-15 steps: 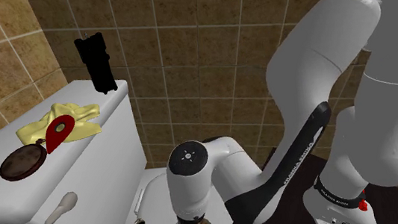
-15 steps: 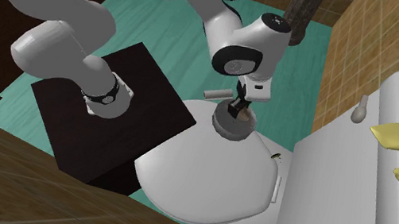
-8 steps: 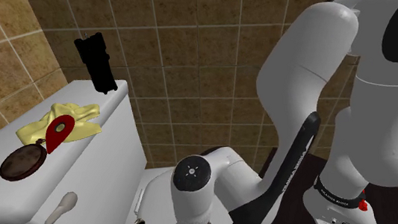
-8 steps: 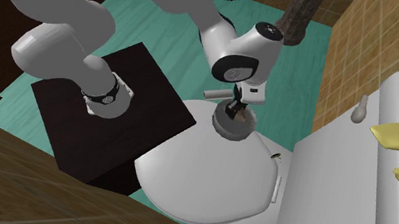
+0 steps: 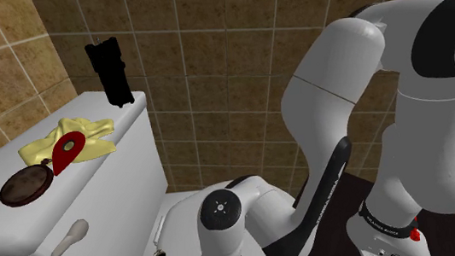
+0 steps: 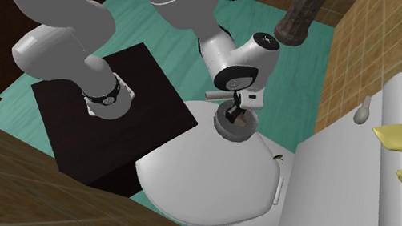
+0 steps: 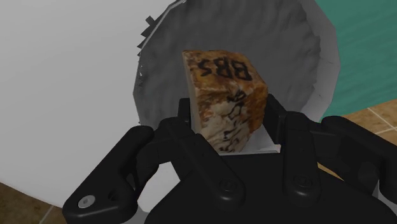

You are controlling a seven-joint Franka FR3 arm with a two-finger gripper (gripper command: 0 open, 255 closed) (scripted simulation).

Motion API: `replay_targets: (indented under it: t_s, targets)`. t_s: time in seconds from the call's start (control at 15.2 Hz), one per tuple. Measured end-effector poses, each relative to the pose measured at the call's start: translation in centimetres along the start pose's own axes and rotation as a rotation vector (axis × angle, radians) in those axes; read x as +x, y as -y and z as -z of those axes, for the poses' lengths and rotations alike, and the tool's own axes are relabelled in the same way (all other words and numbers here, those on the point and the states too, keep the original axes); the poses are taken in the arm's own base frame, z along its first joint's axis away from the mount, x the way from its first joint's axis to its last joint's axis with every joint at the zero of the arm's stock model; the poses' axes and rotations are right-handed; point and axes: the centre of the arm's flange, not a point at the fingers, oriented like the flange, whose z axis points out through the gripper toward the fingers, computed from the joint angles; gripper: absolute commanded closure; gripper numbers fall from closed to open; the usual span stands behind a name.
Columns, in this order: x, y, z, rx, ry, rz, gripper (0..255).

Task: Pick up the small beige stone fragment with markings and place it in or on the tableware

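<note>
The gripper pinches the beige stone fragment by its flanks, its marked face outward. It hangs over the hollow of the grey bowl, at 12 o'clock on the toilet lid, likely so that release drops it inside.

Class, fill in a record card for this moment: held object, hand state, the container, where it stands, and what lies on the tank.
Held object: beige-brown stone block with black markings
Hand state: all-black two-finger hand shut on the stone block
Container: grey round bowl, under the hand
Bowl stands on: closed white toilet lid
On the white toilet tank: yellow cloth, red teardrop-shaped tag, dark brown round dish
</note>
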Motion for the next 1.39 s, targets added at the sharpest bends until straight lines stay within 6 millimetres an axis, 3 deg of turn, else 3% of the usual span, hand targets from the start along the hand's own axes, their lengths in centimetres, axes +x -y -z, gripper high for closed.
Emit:
replay_targets:
  t_s: [0.2,0.26,0.66,0.99,1.39]
  targets:
    - [0.0,0.0,0.0,0.000,0.000,0.000,255]
    - [0.0,0.0,0.0,0.000,0.000,0.000,0]
    - [0.0,0.0,0.0,0.000,0.000,0.000,0]
    - [0.0,0.1,4.4,0.000,-0.002,0.000,0]
    - [0.0,0.0,5.0,0.000,0.000,0.000,0]
